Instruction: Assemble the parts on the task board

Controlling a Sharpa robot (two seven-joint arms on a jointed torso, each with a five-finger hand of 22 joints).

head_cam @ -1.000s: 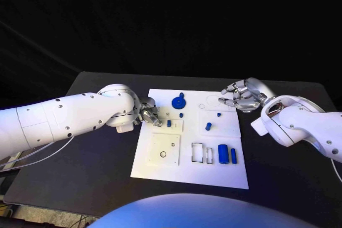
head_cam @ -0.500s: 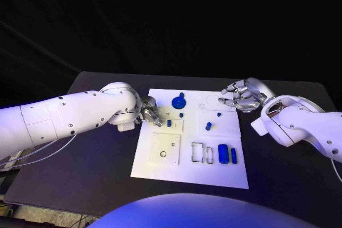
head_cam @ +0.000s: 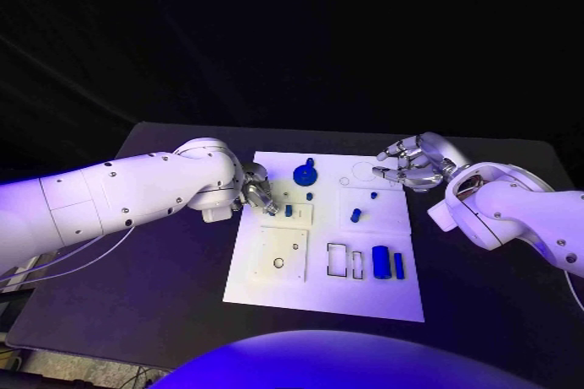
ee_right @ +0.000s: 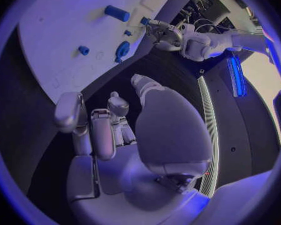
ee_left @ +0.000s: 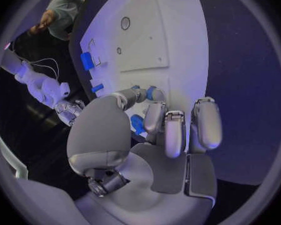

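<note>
Head view: the white task board (head_cam: 292, 275) lies lengthwise away from the robot. A blue peg (head_cam: 289, 210) stands beside the left hand (head_cam: 256, 195) at the board's left edge; whether its fingers hold anything cannot be told. The right hand (head_cam: 412, 165) hovers at the far right corner.

Left wrist view: fingers (ee_left: 172, 130) curl together above the board.

Right wrist view: fingers (ee_right: 93, 130) curl inward, holding nothing, off the board's edge.
</note>
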